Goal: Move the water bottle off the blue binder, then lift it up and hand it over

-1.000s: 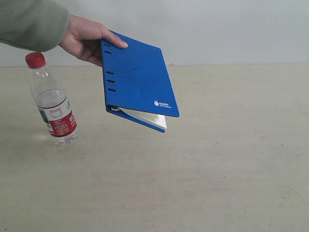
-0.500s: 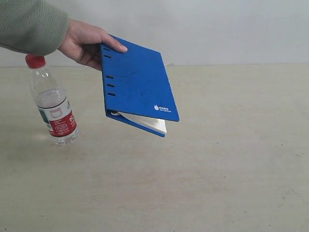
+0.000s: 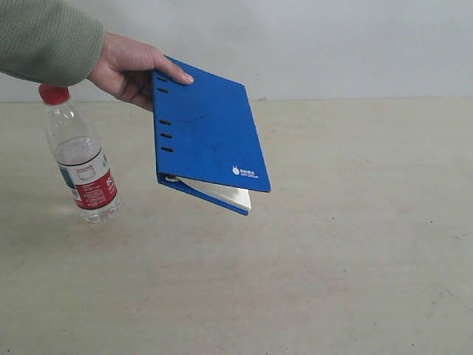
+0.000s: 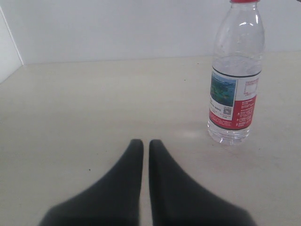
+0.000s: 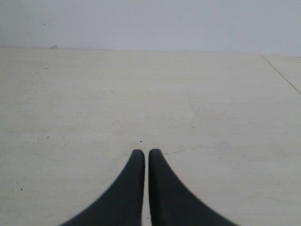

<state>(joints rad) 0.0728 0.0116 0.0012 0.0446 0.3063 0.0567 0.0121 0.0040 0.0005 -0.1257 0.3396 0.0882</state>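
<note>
The water bottle [image 3: 80, 154], clear with a red cap and red-and-white label, stands upright on the table at the left; the left wrist view shows the bottle [image 4: 235, 77] ahead and to one side of my left gripper [image 4: 146, 142], which is shut with nothing in it. A person's hand [image 3: 129, 68] holds the blue binder [image 3: 207, 133] tilted in the air above the table, white pages showing at its lower edge. My right gripper [image 5: 146, 152] is shut over bare table, with nothing between its fingers. Neither gripper shows in the exterior view.
A green-sleeved arm [image 3: 48, 37] reaches in from the upper left. The beige table [image 3: 332, 259] runs back to a pale wall. A table edge [image 5: 282, 73] shows in the right wrist view.
The hand has lowered the binder slightly and shifted it a little to the left. The bottle and both grippers have not moved.
</note>
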